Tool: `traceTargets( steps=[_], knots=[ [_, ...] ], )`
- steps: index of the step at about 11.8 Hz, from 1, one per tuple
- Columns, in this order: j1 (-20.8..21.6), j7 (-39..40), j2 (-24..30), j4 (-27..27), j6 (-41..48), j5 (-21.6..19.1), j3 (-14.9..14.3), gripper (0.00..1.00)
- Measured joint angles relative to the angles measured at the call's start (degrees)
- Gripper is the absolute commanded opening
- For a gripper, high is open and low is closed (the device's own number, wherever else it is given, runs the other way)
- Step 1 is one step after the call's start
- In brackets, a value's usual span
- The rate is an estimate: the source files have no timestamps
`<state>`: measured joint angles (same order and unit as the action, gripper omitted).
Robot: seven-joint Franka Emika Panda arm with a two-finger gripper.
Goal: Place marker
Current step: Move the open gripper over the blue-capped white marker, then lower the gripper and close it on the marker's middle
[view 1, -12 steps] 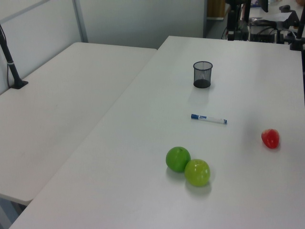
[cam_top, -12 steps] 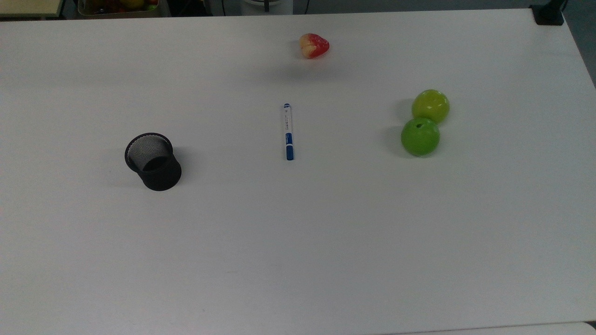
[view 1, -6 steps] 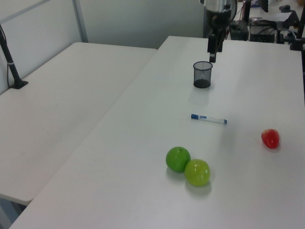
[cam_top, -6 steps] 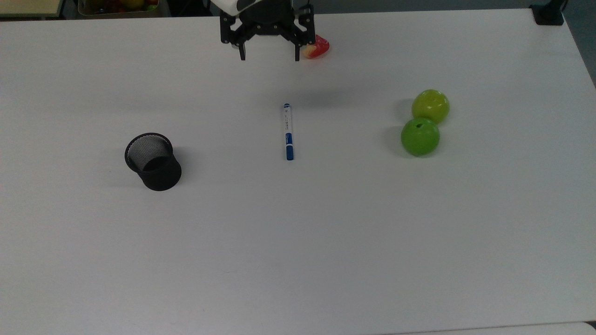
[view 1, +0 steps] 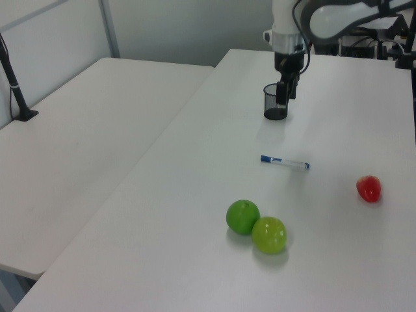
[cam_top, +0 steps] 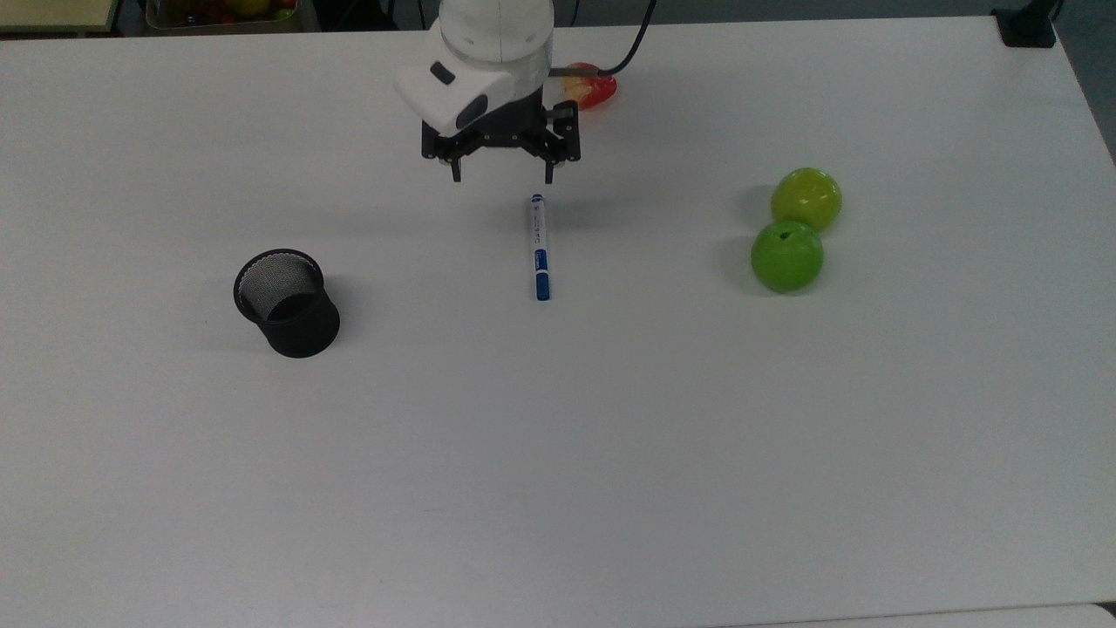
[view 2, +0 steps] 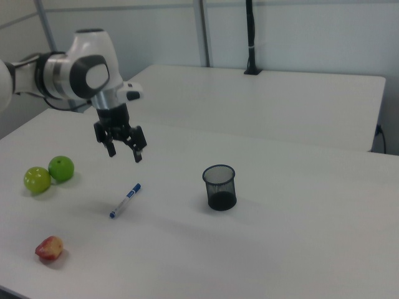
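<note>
In the top view, you see the marker (cam_top: 540, 248) lying flat near the middle of the white table (cam_top: 610, 453), blue cap toward the bottom edge. Small print runs along its white barrel, too small to read. The gripper (cam_top: 505, 173) hangs just past the marker's far end, fingers spread apart and holding nothing. A black mesh cup (cam_top: 288, 303) stands to the top view's left; two green apples (cam_top: 792, 230) touch each other to the right; a red fruit (cam_top: 593, 87) sits behind the arm.

In the left view, the marker (view 1: 285, 162) lies between the cup (view 1: 275, 102) and the apples (view 1: 256, 225).

In the right view, the open gripper (view 2: 124, 152) hovers above the marker (view 2: 125, 200), not touching it.
</note>
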<state>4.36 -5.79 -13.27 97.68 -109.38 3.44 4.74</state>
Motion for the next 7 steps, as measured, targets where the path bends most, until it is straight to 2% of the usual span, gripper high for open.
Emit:
traceTargets(
  steps=[3,7],
  knots=[
    [0.0,0.0,-3.92,2.25,-4.89,0.62,0.0,1.0],
    [0.98,0.0,-7.57,2.52,-8.16,1.65,0.12,1.0]
  ],
)
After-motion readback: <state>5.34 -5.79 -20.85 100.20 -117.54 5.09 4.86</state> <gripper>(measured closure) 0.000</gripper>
